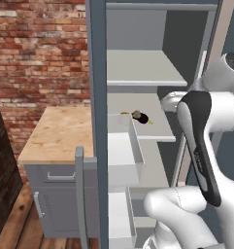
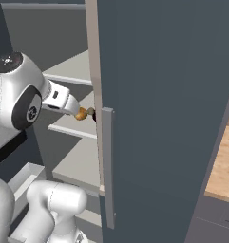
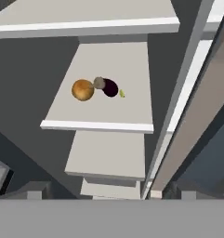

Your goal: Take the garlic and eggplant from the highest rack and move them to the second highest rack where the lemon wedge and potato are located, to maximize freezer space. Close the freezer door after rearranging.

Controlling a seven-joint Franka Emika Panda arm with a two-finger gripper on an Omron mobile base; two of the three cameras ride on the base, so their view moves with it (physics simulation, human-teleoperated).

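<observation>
While the pincer point(image 3: 102, 195) stands wide and empty, the second highest rack point(image 3: 127, 111) carries four foods. They are one potato point(image 3: 82, 89), one garlic point(image 3: 99, 83), one eggplant point(image 3: 110, 88) and one lemon wedge point(image 3: 122, 94).

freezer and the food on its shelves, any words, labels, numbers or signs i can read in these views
None: no view shows any readable text.
The freezer door is plain slate grey, its handle bare.
The second highest rack and the potato, garlic, eggplant and lemon wedge on it carry no labels.
The brick wall and wooden counter have no signs.
</observation>
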